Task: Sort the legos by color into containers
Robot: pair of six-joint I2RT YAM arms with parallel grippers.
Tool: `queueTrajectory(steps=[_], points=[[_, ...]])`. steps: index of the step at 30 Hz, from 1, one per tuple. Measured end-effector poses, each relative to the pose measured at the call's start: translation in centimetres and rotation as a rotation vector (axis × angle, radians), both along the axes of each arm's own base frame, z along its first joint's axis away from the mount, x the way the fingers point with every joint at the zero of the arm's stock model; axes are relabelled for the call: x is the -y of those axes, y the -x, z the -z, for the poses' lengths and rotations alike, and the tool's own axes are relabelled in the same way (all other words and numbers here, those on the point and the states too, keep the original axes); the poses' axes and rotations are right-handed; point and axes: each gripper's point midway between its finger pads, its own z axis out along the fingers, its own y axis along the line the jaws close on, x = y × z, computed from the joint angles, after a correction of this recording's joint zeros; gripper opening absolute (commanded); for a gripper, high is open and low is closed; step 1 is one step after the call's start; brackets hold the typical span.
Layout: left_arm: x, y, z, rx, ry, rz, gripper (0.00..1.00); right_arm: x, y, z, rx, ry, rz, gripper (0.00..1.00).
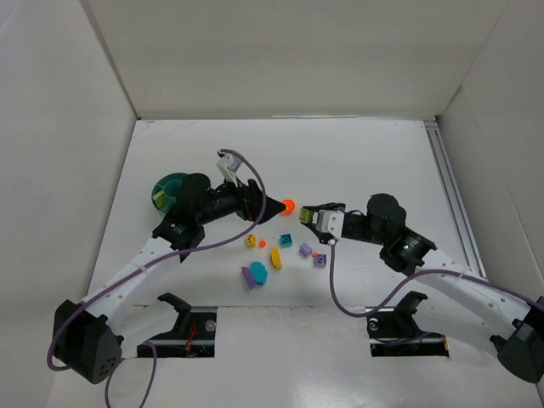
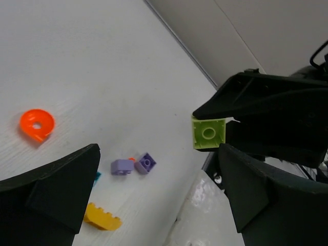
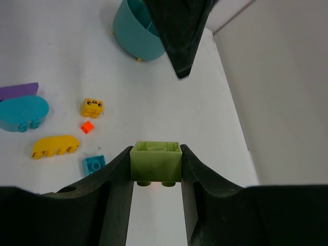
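My right gripper point(image 3: 156, 169) is shut on a lime green block point(image 3: 156, 160) and holds it above the table; the top view shows this gripper point(image 1: 306, 216) at mid-table. My left gripper point(image 2: 159, 151) is open and empty, its tip point(image 1: 276, 206) facing the lime block point(image 2: 208, 133) from the left. An orange round piece point(image 1: 289, 205) lies between the two grippers. The teal dish point(image 1: 170, 191) sits behind the left arm, with something lime in it. Loose legos lie below: a small yellow block point(image 1: 251, 241), a long yellow one point(image 1: 275, 257), a teal block point(image 1: 286, 240), two purple blocks point(image 1: 305, 250) and a teal oval point(image 1: 258, 272).
White walls close off the table on the left, back and right. A metal rail point(image 1: 449, 200) runs along the right side. The arm bases and their cables point(image 1: 340, 297) sit at the near edge.
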Motion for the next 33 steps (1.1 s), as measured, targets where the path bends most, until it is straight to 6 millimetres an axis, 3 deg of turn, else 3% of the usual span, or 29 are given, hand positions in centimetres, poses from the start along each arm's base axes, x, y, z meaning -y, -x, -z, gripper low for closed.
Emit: queueTrajectory(steps=[6, 13, 20, 26, 27, 33], points=[[3.6, 3.1, -0.1, 0.007, 0.036, 0.178, 0.99, -0.8, 1.1, -2.1, 0.077, -0.055, -0.055, 0.35], [6.5, 5.8, 0.6, -0.003, 0.034, 0.283, 0.95, -1.3, 1.2, -2.3, 0.09, -0.069, -0.069, 0.36], [7.1, 5.1, 0.5, -0.006, 0.032, 0.209, 0.7, -1.2, 0.0, -0.8, 0.062, -0.035, -0.015, 0.36], [6.7, 3.5, 0.9, -0.011, 0.016, 0.103, 0.56, -1.8, 0.5, -0.5, 0.049, -0.032, -0.034, 0.36], [6.6, 3.4, 0.9, -0.011, 0.014, 0.096, 0.48, -1.9, 0.6, -0.5, 0.05, -0.033, -0.038, 0.36], [7.3, 3.3, 0.6, -0.022, 0.018, 0.098, 0.24, -1.7, 0.0, -0.5, 0.05, -0.032, 0.002, 0.37]])
